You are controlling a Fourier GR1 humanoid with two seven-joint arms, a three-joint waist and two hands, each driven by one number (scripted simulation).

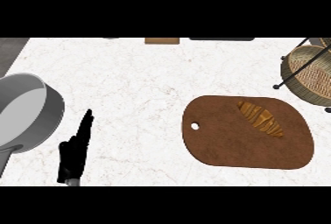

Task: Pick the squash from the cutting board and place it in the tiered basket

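A long orange-brown squash point(261, 118) lies slanted on the upper right part of a brown cutting board point(226, 148) with a small hole at its left end. The tiered wicker basket point(309, 72) on a black wire frame stands at the right edge, partly cut off by it. My left hand point(75, 151) rests at the lower left, fingers straight and pointing up, far from the board and holding nothing. My right hand does not show in the head view.
A grey metal pot point(26, 114) sits at the left edge, just left of my left hand. A brown object point(162, 40) and a dark one point(222, 39) lie along the far edge of the white marble counter point(129, 78).
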